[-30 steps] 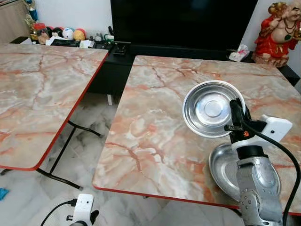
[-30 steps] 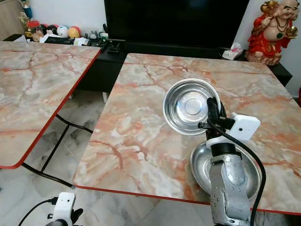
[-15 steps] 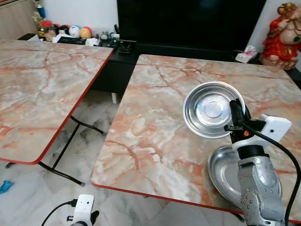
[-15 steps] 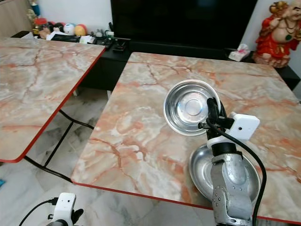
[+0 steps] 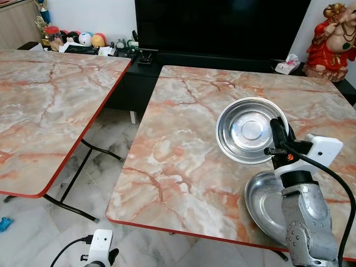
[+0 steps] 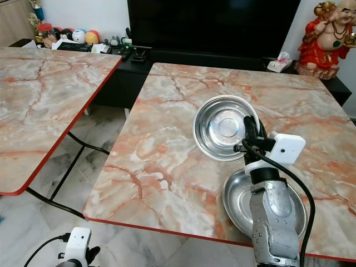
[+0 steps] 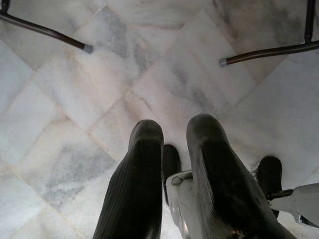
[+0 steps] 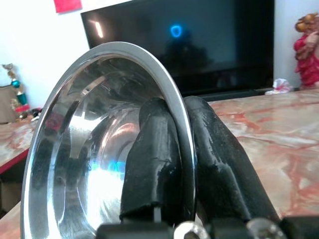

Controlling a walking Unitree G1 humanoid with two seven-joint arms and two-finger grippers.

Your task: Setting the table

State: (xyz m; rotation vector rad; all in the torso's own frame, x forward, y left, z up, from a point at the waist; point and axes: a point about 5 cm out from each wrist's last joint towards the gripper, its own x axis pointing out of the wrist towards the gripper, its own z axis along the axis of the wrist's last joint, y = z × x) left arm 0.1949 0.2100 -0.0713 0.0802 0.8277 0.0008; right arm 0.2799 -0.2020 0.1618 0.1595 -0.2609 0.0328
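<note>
1. Jaws of my right gripper [image 5: 276, 133] pinch the rim of a steel bowl [image 5: 247, 129], held tilted above the counter [image 5: 183, 161]; a second bowl [image 5: 264, 203] rests nearer, just below my wrist.
2. Right wrist view: one finger sits inside the rim, one outside.
3. Left wrist view: left gripper [image 7: 173, 149] hangs idle over the floor, jaws narrowly parted, empty.

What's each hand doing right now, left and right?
Left hand: hangs idle above the floor, fingers slightly apart, holding nothing.
Right hand: closed on the steel bowl rim.
</note>
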